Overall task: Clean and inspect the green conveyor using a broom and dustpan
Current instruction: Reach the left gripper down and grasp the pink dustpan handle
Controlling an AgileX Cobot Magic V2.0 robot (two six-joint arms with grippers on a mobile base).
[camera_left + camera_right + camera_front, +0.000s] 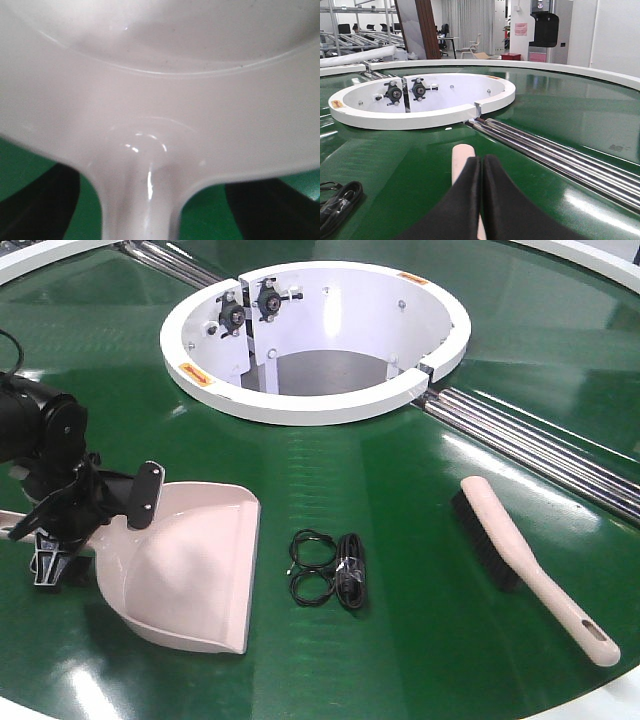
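The pale pink dustpan (195, 570) lies on the green conveyor (400, 500) at the left, lip facing right. My left gripper (95, 530) is open and straddles its handle. In the left wrist view the dustpan (160, 75) fills the frame, and green belt shows between its handle and each black finger (35, 200). The broom (520, 560) lies flat on the belt at the right, bristles toward the hub. My right gripper (481, 165) is shut with the fingers pressed together. It sits well above the broom (462, 160), whose rounded end shows beyond the fingertips. This gripper is outside the front view.
A coil of black cable (330, 568) lies between the dustpan and the broom and shows in the right wrist view (337, 200). The white ring hub (320, 405) stands behind. Silver rollers (540, 445) run to the right of it.
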